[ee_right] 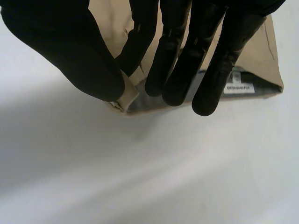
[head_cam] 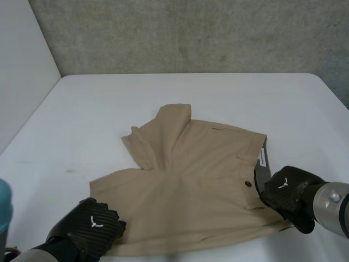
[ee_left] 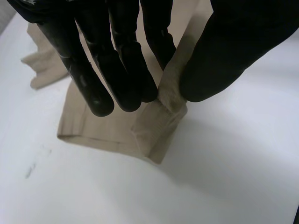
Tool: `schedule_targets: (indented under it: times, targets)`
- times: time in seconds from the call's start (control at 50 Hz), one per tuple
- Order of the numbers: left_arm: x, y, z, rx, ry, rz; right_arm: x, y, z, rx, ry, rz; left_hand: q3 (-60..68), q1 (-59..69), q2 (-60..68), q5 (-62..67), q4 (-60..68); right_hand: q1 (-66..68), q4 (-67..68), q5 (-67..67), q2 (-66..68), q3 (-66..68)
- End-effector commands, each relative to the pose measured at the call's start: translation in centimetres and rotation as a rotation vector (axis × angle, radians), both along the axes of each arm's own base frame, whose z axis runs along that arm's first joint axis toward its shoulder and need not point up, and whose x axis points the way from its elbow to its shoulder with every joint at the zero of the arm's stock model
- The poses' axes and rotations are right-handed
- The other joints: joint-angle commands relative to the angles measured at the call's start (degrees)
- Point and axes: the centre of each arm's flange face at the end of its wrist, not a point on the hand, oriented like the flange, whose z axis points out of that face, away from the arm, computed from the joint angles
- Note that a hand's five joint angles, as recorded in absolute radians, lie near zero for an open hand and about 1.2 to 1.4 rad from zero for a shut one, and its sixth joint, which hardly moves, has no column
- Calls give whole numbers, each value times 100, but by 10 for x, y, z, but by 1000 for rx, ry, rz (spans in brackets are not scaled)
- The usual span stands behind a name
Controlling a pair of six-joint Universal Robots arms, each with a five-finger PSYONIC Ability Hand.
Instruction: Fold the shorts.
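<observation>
Tan shorts point(head_cam: 191, 185) lie spread on the white table point(head_cam: 163, 98), waistband toward the right, one leg rumpled and folded over at the far left. My left hand point(head_cam: 90, 226) sits at the near leg's hem corner; its thumb point(ee_left: 224, 56) and fingers point(ee_left: 117, 70) pinch a raised fold of the shorts' hem point(ee_left: 163, 126). My right hand point(head_cam: 289, 196) is at the near end of the waistband, where thumb point(ee_right: 74, 56) and fingers point(ee_right: 187, 60) pinch the waistband corner point(ee_right: 124, 100). A white label point(ee_right: 239, 87) shows inside the waistband.
Grey walls rise behind the table's far edge and along its left side. Bare tabletop surrounds the shorts, widest at the back and left. My left arm's blue cap point(head_cam: 4, 204) stands at the near left corner.
</observation>
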Motion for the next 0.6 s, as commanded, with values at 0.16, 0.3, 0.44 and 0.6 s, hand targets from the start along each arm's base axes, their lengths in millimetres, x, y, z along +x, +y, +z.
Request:
schedule_targets:
  times: [0.16,0.3,0.44,0.6]
  targets:
    - [-32,-79,16,-275,125,40,4,-31,17,-99,-188,-48,1162,1527,1134,1397,1133,2516,1178,1433,1254,1189]
    - [-75,-149,26,-577,213,11,16,-68,3,-121,-274,-119,1162,1527,1134,1397,1133,2516,1178,1433,1254,1189]
    - [-113,-200,10,-670,270,-20,22,-110,-13,-194,-335,-228,1162,1527,1134,1397,1133,2516,1178,1433,1254,1189]
    - [-162,-259,-8,-818,390,-138,21,-165,-12,-516,-435,-399,1162,1527,1134,1397,1133,2516,1178,1433,1254,1189]
